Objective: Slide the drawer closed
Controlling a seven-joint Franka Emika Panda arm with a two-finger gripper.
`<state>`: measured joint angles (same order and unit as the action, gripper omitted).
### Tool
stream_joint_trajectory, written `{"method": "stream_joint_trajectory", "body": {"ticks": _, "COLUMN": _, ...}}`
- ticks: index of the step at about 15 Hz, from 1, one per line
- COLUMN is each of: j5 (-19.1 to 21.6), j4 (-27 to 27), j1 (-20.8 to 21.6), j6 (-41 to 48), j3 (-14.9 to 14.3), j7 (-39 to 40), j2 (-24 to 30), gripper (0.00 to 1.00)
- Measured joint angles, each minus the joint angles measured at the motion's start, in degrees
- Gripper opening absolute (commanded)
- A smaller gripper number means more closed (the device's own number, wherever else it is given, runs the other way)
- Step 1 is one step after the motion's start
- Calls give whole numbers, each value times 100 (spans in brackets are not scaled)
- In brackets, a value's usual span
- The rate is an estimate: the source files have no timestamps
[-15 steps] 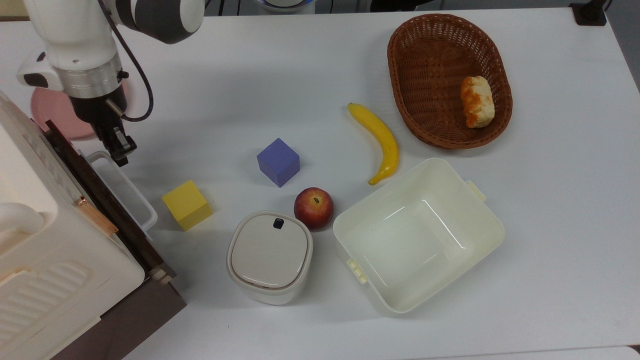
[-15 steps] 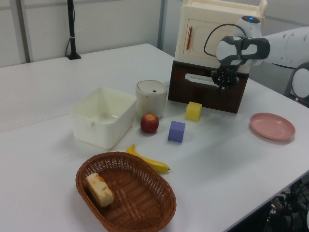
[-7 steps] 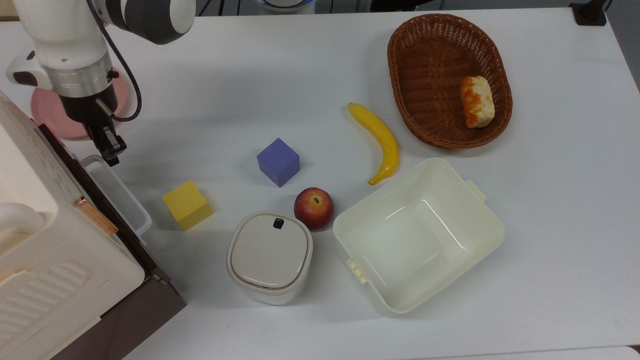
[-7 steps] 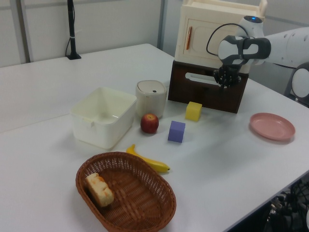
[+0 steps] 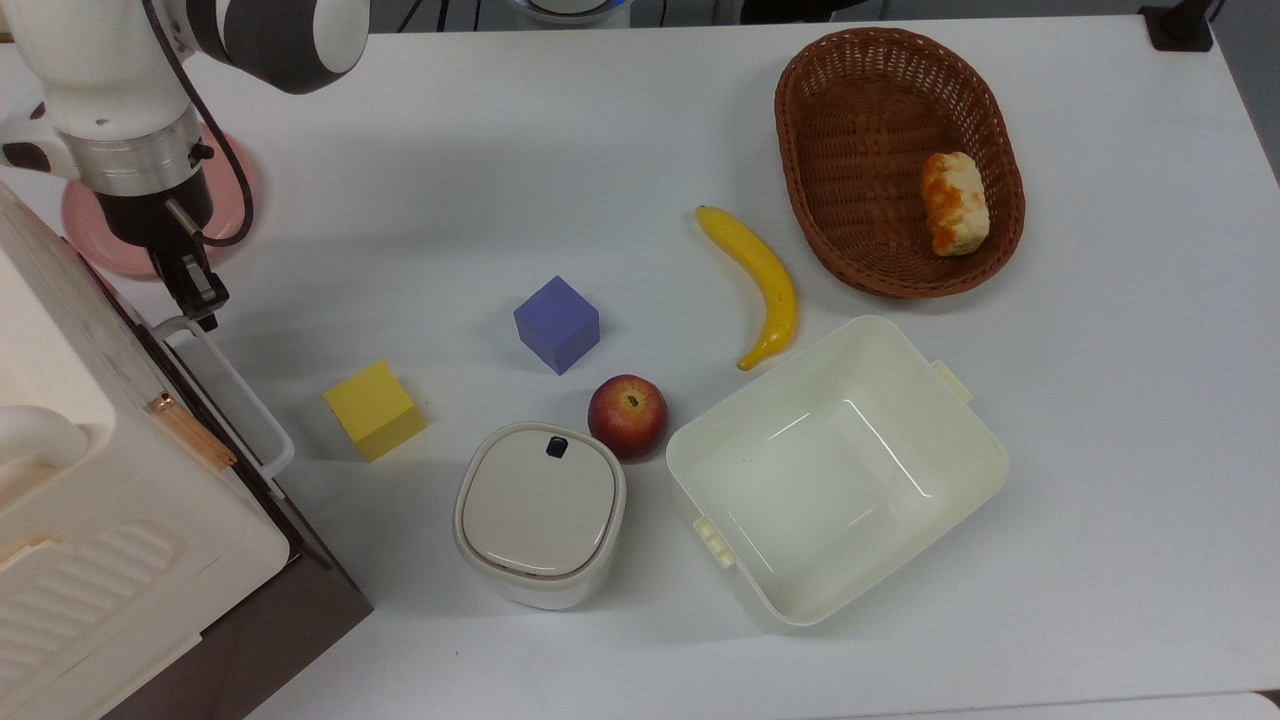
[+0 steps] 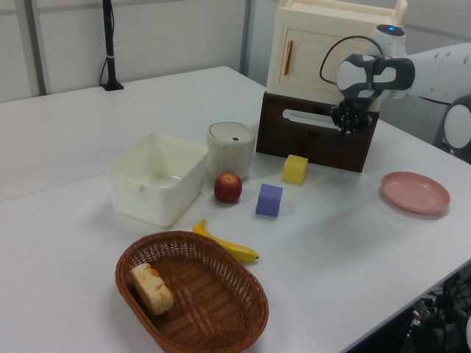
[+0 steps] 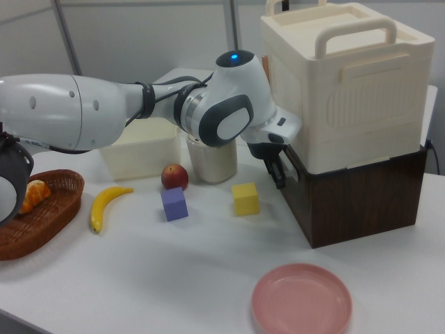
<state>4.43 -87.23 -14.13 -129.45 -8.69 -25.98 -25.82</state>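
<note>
Taking the drawer as landmark, and starting nearest in the left view: the yellow cube sat on the bench just before its dark front. The drawer itself lay nearly flush under the cream cabinet, apparently almost shut. The hand pressed at the far end of its white handle, likely to push; it was pressed together.

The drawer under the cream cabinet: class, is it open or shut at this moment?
Shut, or very nearly: the drawer has its dark front against the cabinet, no light-wood inside showing. The gripper sits at the handle's end.
</note>
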Motion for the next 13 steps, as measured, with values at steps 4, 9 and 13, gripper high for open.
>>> {"method": "stream_joint_trajectory", "body": {"ticks": 4, "j5": 36, "j4": 11, "j1": -30, "j6": 0, "j3": 0, "j7": 0, "j2": -4, "gripper": 0}}
{"method": "stream_joint_trajectory", "body": {"ticks": 9, "j5": 50, "j4": 24, "j1": -86, "j6": 0, "j3": 0, "j7": 0, "j2": -4, "gripper": 0}}
{"method": "stream_joint_trajectory", "body": {"ticks": 13, "j5": 49, "j4": 25, "j1": -84, "j6": 0, "j3": 0, "j7": 22, "j2": -4, "gripper": 0}}
